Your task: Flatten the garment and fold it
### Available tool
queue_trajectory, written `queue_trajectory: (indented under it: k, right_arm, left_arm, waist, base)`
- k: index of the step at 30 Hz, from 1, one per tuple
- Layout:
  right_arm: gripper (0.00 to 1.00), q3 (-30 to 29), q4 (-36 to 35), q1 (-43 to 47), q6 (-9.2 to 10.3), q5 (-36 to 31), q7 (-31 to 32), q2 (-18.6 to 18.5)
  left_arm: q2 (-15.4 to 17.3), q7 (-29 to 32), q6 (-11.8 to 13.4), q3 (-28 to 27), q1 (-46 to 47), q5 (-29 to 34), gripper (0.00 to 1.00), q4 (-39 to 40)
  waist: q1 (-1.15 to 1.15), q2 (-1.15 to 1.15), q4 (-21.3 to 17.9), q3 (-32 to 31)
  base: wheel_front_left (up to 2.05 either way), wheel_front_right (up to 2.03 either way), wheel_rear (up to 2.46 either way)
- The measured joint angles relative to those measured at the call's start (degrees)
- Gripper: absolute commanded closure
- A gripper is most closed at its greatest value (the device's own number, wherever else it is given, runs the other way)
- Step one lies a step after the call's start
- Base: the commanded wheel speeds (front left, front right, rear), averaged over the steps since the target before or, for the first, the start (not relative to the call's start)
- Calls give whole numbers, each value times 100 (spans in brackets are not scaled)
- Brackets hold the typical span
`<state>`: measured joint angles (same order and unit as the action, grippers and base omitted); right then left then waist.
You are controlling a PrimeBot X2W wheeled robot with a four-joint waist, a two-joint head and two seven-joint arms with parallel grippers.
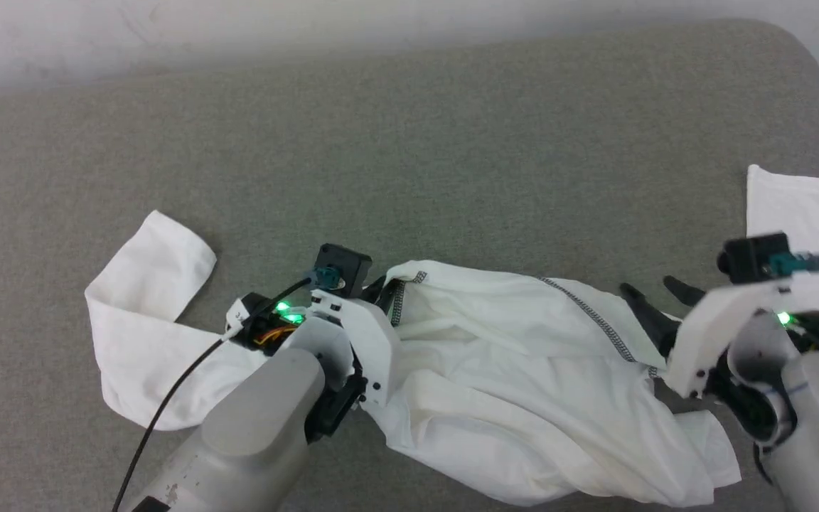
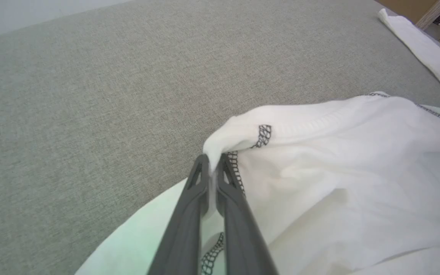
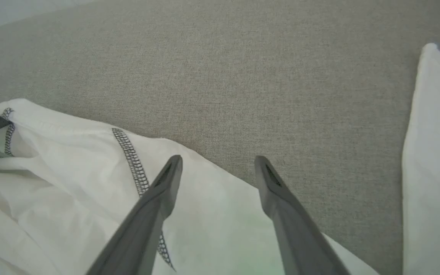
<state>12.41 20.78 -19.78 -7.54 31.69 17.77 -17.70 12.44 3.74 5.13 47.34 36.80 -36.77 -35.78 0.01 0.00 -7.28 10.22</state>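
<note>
The top (image 1: 523,377) lies bunched on the grey pad (image 1: 409,142), with its sleeves flung out to either side. It looks thin, limp and light, so I expect it to drag and wrinkle, not slide. Left gripper (image 2: 213,157) is pressed together, pinching the ribbed edge beside the zigzag seam. Right gripper (image 3: 219,160) is spread above the shoulder seam, holding nothing. I'd pinch there.

The right gripper (image 3: 218,160) holds its fingers (image 3: 159,198) spread wide over the garment (image 3: 59,172) edge at 6 o'clock. Its zigzag seam (image 3: 130,152) is at 8, a white sleeve (image 3: 434,172) at 3, and bare grey table (image 3: 243,57) at 12.
</note>
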Motion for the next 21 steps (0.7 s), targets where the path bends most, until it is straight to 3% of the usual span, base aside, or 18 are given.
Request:
queue_trajectory:
  k: [10,15,16,17,18,21]
  right_arm:
    - [0,1584,1120,-1251,1,795,1304,-290]
    - [0,2035,1401,-1647,1,1190,1818,-444]
    - [52,2097,1435,-1701,1,1247,1870,-460]
    - [84,2136,1477,-1745,1,1324,1907,-467]
    - [100,2164,1528,-1783,1,1397,1942,-471]
    - [100,2283,1661,-1881,1,1586,2004,-499]
  left_arm:
    - [65,-21,62,16,27,18,100,468]
    - [90,-16,99,38,32,46,100,553]
    - [98,-15,99,45,32,46,100,561]
    - [108,-15,99,51,32,46,100,573]
    - [122,-15,99,55,32,45,100,583]
    - [153,-12,99,76,32,46,100,606]
  waist:
    - [0,0,208,380]
    - [-2,0,282,507]
    - [-2,0,289,521]
    - [-2,0,293,532]
    - [-2,0,290,540]
    - [-2,0,279,539]
  base:
    - [0,0,0]
    - [0,0,0]
    - [0,0,0]
    - [0,0,0]
    - [0,0,0]
    - [0,0,0]
